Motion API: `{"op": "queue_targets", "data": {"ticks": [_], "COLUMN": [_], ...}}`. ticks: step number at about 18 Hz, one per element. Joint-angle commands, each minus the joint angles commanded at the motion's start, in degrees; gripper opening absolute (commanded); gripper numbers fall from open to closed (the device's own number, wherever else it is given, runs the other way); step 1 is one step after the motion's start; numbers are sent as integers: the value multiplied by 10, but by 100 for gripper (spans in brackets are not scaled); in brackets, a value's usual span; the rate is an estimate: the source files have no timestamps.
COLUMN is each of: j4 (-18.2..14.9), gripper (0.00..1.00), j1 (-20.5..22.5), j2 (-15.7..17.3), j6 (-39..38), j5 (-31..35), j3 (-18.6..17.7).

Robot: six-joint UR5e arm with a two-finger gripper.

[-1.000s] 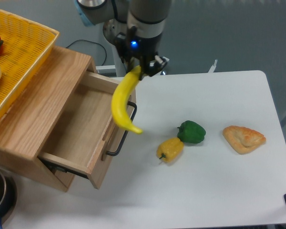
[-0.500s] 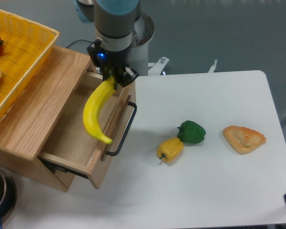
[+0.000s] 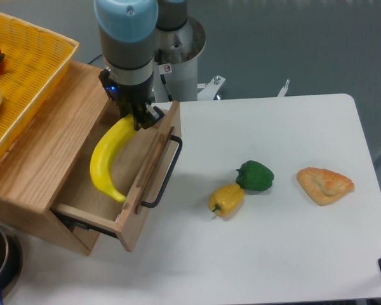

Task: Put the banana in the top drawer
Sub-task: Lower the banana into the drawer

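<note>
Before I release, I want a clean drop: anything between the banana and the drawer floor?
Nothing visible. The banana hangs from the pincer over the open drawer, whose floor looks bare.

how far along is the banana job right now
Done: the top drawer stands pulled open, and the banana is off the table, gripped at its upper end by the gripper. In hand: the banana hangs over the open drawer cavity. Left: lower it in and let go. The peppers and pastry sit untouched on the table.
</note>
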Motion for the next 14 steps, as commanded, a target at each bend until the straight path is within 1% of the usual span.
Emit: {"op": "queue_targets", "data": {"ticks": [5, 13, 14], "j4": [1, 1, 6], "gripper": [14, 14, 14], "j1": [-7, -7, -7], "j2": [-5, -9, -10], "j6": [1, 6, 6], "j5": [8, 8, 8], "j3": [-4, -7, -7]}}
